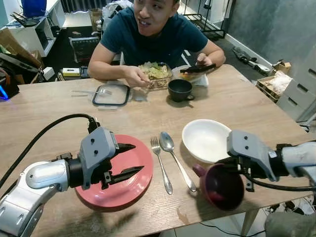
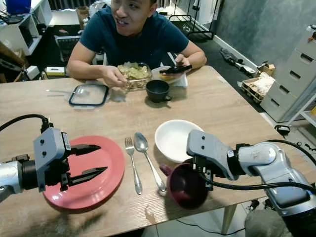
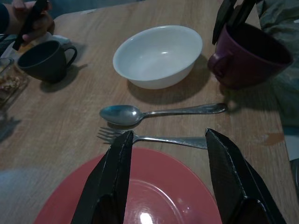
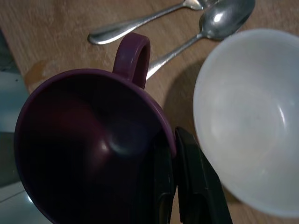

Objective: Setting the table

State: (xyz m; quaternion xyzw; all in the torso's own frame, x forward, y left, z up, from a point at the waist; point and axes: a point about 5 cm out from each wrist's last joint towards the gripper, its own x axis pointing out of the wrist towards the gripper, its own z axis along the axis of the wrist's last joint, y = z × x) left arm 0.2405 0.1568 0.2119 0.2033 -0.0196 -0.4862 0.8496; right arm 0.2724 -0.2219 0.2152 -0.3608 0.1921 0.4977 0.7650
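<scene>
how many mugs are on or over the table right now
2. A maroon ceramic mug is clamped by its rim in the right pincer near the table's front edge, beside the white round bowl. A dark grey mug stands in front of the seated person.

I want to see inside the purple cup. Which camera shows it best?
The right wrist view: the purple cup is close, its dark inside and handle plain, with the right gripper pinching its rim. Both eye views show it tilted beside the white bowl. The left wrist view shows its side.

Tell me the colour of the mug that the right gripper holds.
Dark purple ceramic mug, clearest in the right wrist view.
</scene>
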